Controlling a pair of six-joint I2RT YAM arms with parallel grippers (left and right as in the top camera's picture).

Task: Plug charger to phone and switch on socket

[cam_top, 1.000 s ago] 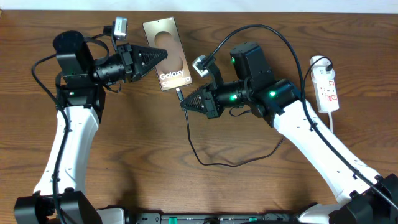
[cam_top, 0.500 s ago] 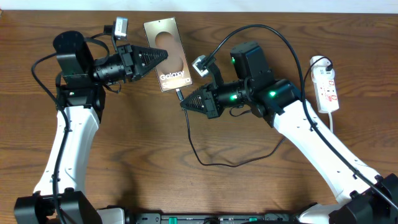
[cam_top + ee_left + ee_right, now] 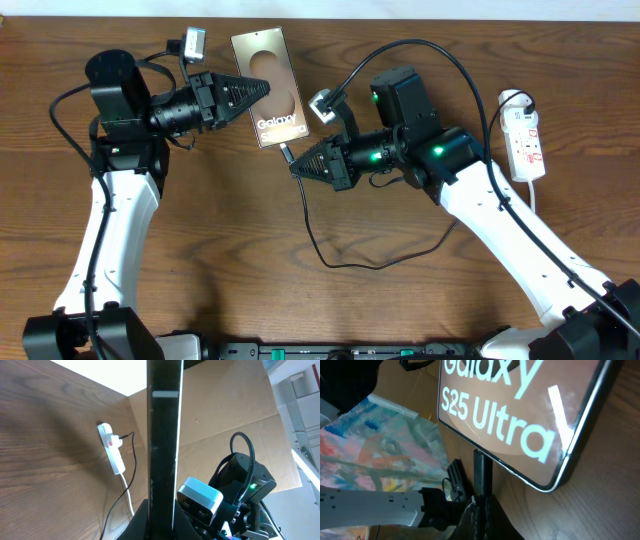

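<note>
Pinching charger (image 3: 481, 474) against phone (image 3: 520, 405): right gripper (image 3: 295, 168).

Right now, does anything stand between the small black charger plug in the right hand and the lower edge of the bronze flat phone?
Nothing visible does. The small black charger plug, held in the shut right hand, touches the lower edge of the bronze flat phone; whether it is fully seated cannot be told.

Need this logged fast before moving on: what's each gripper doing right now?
Left gripper: closed, holding the phone by its edge.
Right gripper: closed on the charger plug, at the phone's bottom edge.
</note>
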